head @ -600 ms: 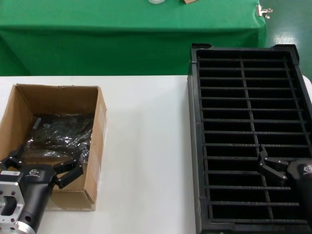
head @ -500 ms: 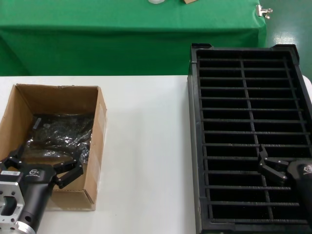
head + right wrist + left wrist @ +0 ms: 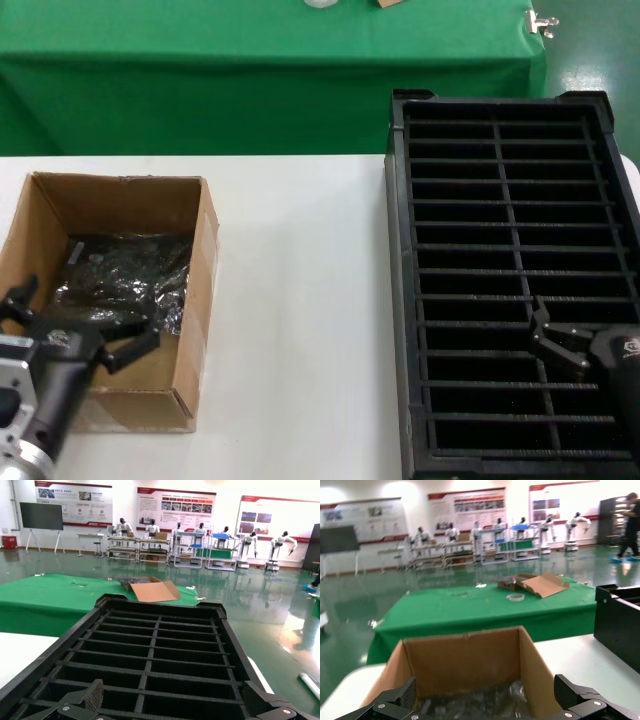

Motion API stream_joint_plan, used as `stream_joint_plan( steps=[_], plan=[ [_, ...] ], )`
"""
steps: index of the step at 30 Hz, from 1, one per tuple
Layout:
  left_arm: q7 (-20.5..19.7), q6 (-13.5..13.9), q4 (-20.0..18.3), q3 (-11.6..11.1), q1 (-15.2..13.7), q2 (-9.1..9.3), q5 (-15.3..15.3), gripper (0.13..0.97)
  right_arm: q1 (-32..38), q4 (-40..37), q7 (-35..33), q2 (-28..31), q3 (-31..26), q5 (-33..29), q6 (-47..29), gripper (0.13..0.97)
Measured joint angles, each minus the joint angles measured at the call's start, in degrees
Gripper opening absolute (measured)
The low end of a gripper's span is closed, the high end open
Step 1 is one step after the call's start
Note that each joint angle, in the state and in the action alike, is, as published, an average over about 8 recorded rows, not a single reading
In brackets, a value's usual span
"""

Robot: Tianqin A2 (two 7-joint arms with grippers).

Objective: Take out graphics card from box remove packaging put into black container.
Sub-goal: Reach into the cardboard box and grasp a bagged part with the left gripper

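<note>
Hovering spread wide over the near end of the box (image 3: 115, 300), the left gripper (image 3: 75, 325) lines up for the packaging (image 3: 125, 275) inside; the right gripper (image 3: 550, 340), fingers apart, waits above the black container (image 3: 400, 300).

Both end effectors (left (image 3: 75, 320), right (image 3: 555, 340)) spread wide

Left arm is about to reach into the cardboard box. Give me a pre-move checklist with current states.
1. Left gripper open, over the near end of the box: ok.
2. Packaging lying in the box, reachable from above: ok.
3. Graphics card inside the bag: cannot tell.
4. Black container slots free to receive the card: ok.
5. Right gripper open, waiting over the container, away from the box: ok.
</note>
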Motion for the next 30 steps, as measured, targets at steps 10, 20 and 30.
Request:
stream_joint_plan(
  steps=[10, 20, 30],
  plan=[
    [6.45, 7.62, 4.19, 2.11, -7.51, -12.12, 5.63, 0.966, 0.00, 0.00, 0.00, 0.00, 0.00, 0.00, 0.00, 0.966],
    [24.17, 19.93, 20.39, 11.83, -25.28, -18.66, 13.33, 0.966, 0.00, 0.00, 0.00, 0.00, 0.00, 0.00, 0.00, 0.966],
    [40.62, 28.00, 38.51, 21.52, -39.81, -15.48, 19.12, 0.966, 0.00, 0.00, 0.01, 0.00, 0.00, 0.00, 0.00, 0.966]
  ],
)
